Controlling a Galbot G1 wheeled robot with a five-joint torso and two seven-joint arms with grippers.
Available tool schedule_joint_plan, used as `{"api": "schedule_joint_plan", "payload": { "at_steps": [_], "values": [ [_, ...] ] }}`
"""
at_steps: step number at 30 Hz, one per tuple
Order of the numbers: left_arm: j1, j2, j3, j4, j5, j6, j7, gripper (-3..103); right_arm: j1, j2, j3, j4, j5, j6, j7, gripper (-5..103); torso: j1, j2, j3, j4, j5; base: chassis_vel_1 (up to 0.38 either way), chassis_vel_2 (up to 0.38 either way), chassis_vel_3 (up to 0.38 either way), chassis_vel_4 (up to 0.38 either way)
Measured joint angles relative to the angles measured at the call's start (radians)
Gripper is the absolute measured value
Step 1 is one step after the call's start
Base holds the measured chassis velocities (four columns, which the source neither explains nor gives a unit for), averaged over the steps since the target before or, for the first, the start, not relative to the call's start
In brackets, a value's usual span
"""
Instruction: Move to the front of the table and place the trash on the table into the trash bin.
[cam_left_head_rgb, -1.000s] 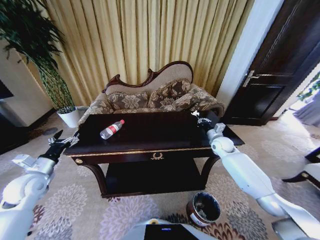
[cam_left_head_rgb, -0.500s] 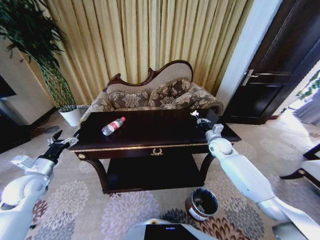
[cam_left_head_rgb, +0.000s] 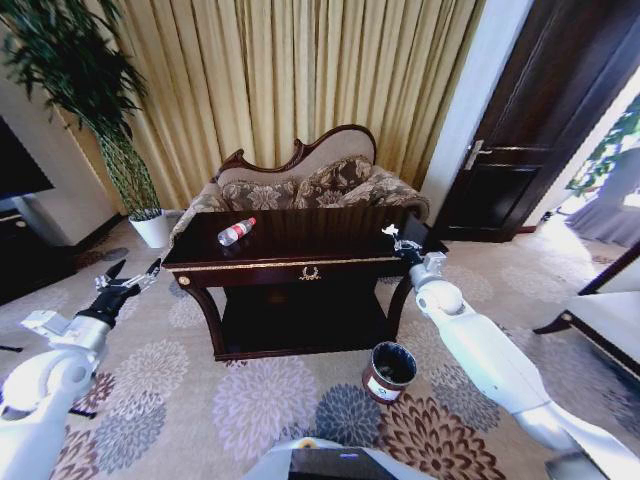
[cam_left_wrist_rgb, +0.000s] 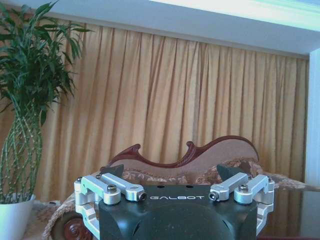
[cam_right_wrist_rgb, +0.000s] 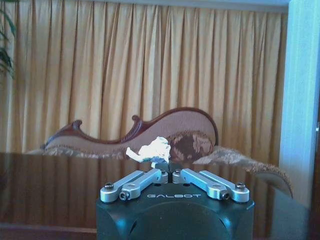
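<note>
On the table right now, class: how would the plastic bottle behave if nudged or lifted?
The bottle lies on its side on the glossy table, so it would probably roll or slide. It looks clear and seemingly empty, so it is likely light and may dent under a firm squeeze.

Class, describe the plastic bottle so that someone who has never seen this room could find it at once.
Start at the dark glossy wooden table in front of the patterned sofa and gold curtains. On its top, toward the robot's left end, lies the clear plastic bottle on its side. Its red cap and red-white label set it apart from the small white crumpled scrap at the opposite end.
</note>
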Motion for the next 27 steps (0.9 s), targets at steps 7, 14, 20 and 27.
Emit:
{"api": "schedule_joint_plan", "payload": {
  "at_steps": [7,14,20,27],
  "values": [
    [0.009,-0.008,-0.008,-0.007,0.000,-0.002,0.001,100,-0.108,0.011,0.044,-0.023,-0.040,0.004,-0.025,0,0.002,-0.001,0.001,-0.0011,0.0001,-0.027,0.026,0.020,-0.031],
    [0.014,-0.010,-0.012,-0.015,0.000,-0.002,0.001,100,-0.199,0.021,0.116,-0.062,-0.077,0.021,-0.064,0,0.001,0.000,0.000,-0.0007,0.0002,-0.008,0.009,0.005,-0.005],
    [0.012,-0.012,-0.001,-0.017,0.006,-0.002,0.001,100,-0.304,0.035,0.185,-0.129,-0.136,0.036,-0.133,0,0.001,-0.001,0.000,-0.0007,0.0001,0.000,0.000,0.000,0.000],
    [0.008,-0.009,0.002,-0.025,0.006,0.001,-0.001,100,-0.362,0.054,0.180,-0.213,-0.192,0.016,-0.163,0,0.001,-0.001,0.000,-0.0007,-0.0001,0.000,0.000,0.000,0.000]
  ]
}}
